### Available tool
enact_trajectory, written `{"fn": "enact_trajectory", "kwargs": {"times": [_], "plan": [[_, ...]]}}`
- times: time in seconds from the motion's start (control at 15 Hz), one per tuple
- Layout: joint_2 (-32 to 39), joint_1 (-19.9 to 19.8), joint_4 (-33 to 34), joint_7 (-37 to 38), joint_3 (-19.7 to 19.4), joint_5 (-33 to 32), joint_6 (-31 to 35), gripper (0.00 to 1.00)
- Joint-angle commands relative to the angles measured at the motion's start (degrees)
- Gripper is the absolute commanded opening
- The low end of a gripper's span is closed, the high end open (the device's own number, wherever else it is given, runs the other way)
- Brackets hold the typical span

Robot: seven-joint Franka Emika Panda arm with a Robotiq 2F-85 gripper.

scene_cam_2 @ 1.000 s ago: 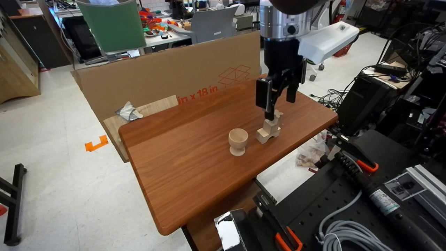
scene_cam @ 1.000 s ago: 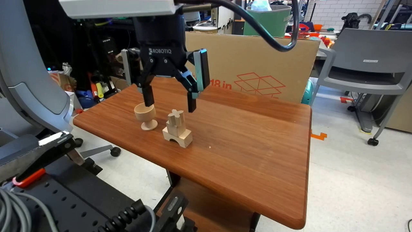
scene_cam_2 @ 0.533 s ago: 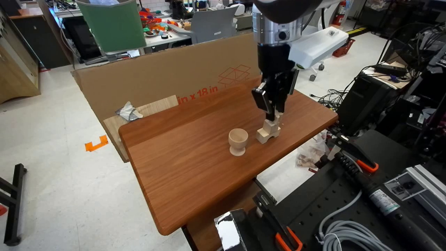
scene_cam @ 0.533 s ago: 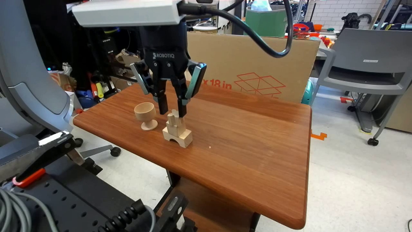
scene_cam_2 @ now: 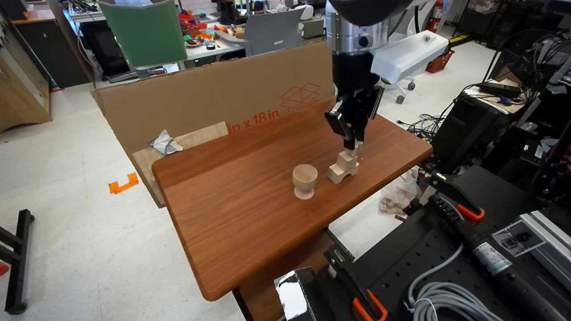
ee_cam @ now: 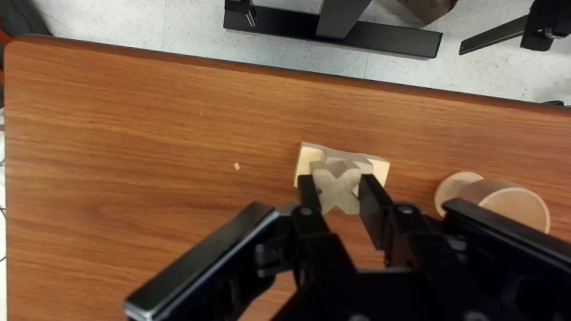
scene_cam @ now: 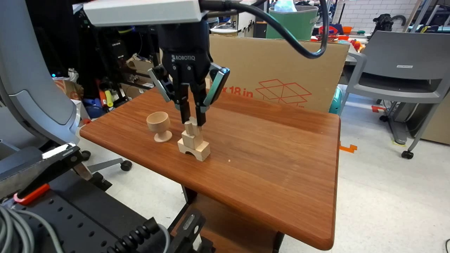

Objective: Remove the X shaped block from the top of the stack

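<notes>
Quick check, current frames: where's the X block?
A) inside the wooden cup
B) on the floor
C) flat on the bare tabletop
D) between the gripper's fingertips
D: the wrist view shows the X block with the gripper straddling it, fingertips on either side, while the wooden cup stands apart from them.

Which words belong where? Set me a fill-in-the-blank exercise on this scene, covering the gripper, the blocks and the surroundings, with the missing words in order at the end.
1. The X shaped block is ____ the two fingers of the gripper.
2. Below it, the stack shows ____ more blocks.
3. The wooden cup stands on the table with its opening facing ____.
4. The lettering on the cardboard is printed in ____.

Missing words: between; two; up; red.
</notes>
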Motion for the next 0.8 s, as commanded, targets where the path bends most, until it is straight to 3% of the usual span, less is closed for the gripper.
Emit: {"fn": "enact_trajectory", "kwargs": {"times": [0.0, 0.33, 0.73], "plan": [[-4.0, -2.1, -1.0, -0.6, -0.6, 1.8, -0.7, 0.07], [-1.4, -5.1, 8.8, 0.3, -2.4, 4.9, -9.4, 0.07], [9.5, -7.4, 26.5, 1.2, -3.2, 9.1, -18.7, 0.07]]}}
